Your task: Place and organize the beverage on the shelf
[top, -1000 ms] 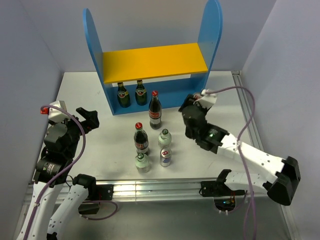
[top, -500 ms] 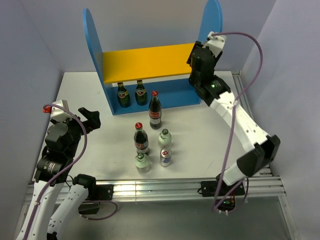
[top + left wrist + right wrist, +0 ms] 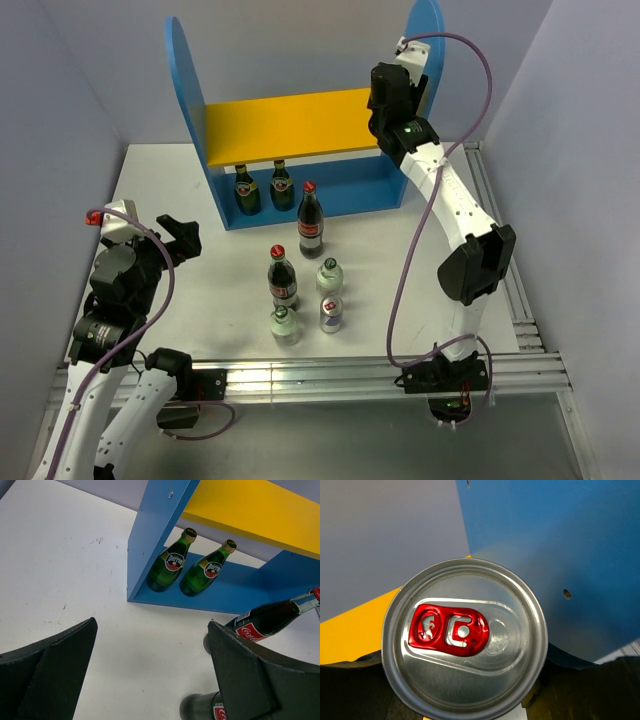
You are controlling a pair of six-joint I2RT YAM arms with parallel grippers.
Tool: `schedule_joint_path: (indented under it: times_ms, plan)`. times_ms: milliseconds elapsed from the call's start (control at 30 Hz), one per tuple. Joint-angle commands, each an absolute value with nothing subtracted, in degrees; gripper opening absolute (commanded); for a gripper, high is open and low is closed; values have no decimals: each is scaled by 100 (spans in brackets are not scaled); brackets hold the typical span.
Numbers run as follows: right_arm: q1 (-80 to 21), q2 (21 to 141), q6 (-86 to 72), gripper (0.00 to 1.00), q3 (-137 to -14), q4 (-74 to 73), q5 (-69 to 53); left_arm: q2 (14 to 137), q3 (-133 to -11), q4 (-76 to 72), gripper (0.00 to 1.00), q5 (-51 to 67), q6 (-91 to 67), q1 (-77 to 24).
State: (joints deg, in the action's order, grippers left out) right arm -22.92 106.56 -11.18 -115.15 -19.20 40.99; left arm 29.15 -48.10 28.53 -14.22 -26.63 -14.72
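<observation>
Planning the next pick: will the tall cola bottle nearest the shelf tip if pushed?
Probably: the cola bottle is tall on a narrow base, so a high push would likely topple it. Its round body would then probably roll. Dark liquid fills most of it, so likely heavy for its size.

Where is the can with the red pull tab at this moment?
Right wrist view: the can sits between the right arm's fingers, at the right end of the yellow upper board, close beside the shelf's blue right side panel.
</observation>
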Motion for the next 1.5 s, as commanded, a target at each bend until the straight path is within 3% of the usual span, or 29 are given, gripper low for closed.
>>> schedule_joint_path:
  times_ms: [0, 467, 567, 600, 667, 700, 1200, 1467]
  plan:
    - [-2162, 10730, -976, 0, -12006, -1644, 4087, 2927, -4808, 2681, 99, -1336, -2584, -1468]
    - [-2092, 11250, -1116, 2, -11997, -1705, 4218, 2953, -4808, 2698, 99, -1353, -2584, -1468]
    - [-2092, 11198, -1134, 49, -11866, -1688, 4236, 2953, -4816, 2689, 99, -1345, -2584, -1476]
    - [-2092, 11128, -1142, 74, -11804, -1653, 4219, 2953, -4816, 2689, 99, -1345, -2593, -1468]
    - [-2100, 11057, -1160, 93, -11628, -1617, 4236, 2962, -4816, 2689, 99, -1353, -2575, -1468]
    - [-2101, 10996, -1178, 97, -11602, -1643, 4193, 2953, -4816, 2698, 99, -1354, -2584, -1476]
    - [-2557, 9415, -1582, 100, -10381, -1968, 3894, 2997, -4816, 2698, 99, -1459, -2584, -1468]
    - [-3242, 7798, -2056, 100, -8660, -2189, 4104, 3023, -4825, 2725, 99, -1529, -2593, -1468]
